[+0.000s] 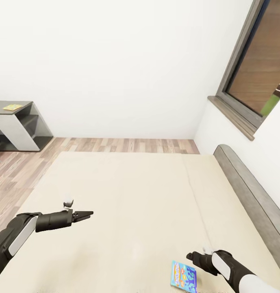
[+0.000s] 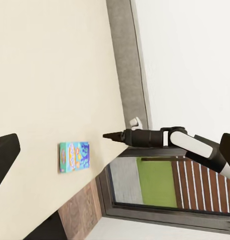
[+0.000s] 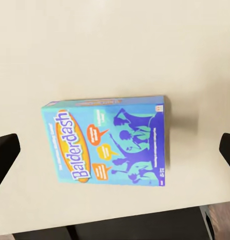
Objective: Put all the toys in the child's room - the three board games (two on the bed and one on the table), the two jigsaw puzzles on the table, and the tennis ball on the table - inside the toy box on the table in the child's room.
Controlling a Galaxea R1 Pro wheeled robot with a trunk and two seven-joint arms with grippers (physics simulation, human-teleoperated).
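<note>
Right gripper hovers with fingers spread over a blue board game lying flat on the bed; probably light, stiff cardboard, best pinched across its short edges.

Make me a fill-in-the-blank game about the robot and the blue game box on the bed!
1. The blue board game lies flat on the ____.
2. The big word printed on the game's cover is ____.
3. In the head view, the arm whose gripper is closest to the game is the robot's ____ arm.
4. The fingers of the right gripper are spread ____, with nothing between them.

Missing words: bed; Balderdash; right; open
</note>
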